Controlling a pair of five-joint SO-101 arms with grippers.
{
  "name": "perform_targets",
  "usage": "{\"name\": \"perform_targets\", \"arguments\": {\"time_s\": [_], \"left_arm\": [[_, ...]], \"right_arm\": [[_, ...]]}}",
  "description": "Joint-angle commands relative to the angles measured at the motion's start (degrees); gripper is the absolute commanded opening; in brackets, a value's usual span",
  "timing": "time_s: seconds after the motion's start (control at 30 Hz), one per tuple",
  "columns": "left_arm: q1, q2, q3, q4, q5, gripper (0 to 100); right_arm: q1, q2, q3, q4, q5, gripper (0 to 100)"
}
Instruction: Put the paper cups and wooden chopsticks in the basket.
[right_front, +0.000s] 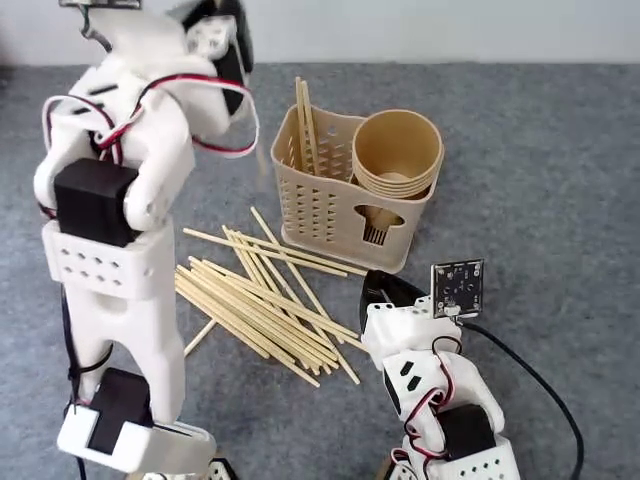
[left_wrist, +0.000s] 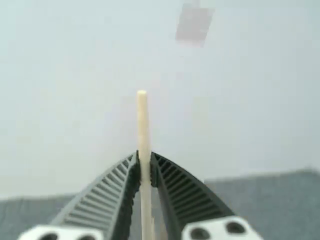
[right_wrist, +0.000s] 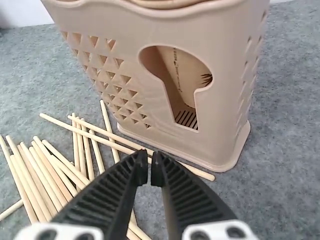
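My left pincer (left_wrist: 144, 159) is clamped on one chopstick (left_wrist: 142, 120), up near the surface's far edge beside the basket (right_front: 320, 215) — mid-carry, I'd say. Next: get it over the rim, then let go. The paper cups (right_front: 398, 150) sit inside. My right pincer (right_wrist: 149, 164) is nearly closed, empty, by the loose pile (right_front: 255, 300). The held stick's lower end is cut off — can't judge its tilt.

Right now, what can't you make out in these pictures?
- How many paper cups: high view, nested in the basket, only rims show.
- Lower end of the held chopstick: left wrist view, hidden by the left gripper, cut off by the edge.
- Count of loose chopsticks: right wrist view, right gripper covers some.
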Motion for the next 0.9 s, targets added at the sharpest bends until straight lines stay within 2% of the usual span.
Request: {"name": "perform_targets", "arguments": {"time_s": [0.0, 0.1, 0.2, 0.4, 0.5, 0.6, 0.87], "left_arm": [[0.5, 0.2, 4.1, -13.6, 1.9, 1], [0.6, 1.1, 11.6, -22.8, 1.9, 1], [1.2, 1.3, 19.7, -28.6, 1.8, 1], [2.1, 1.2, 27.6, -30.4, 1.1, 3], [2.1, 1.2, 27.1, -26.0, -0.9, 12], [1.7, 1.2, 24.7, -19.8, 0.7, 20], [-2.8, 1.2, 11.9, 1.8, 1.4, 15]], "right_arm": [[0.0, -1.1, -0.4, 0.1, -0.3, 3.2], [0.0, -1.1, -0.4, 0.1, -0.3, 3.2], [0.0, -1.1, -0.4, 0.1, -0.3, 3.2], [0.0, -1.1, -0.4, 0.1, -0.3, 3.2], [0.0, -1.1, -0.4, 0.1, -0.3, 3.2], [0.0, -1.1, -0.4, 0.1, -0.3, 3.2], [0.0, -1.0, -0.4, 0.1, -0.3, 3.2]]}}
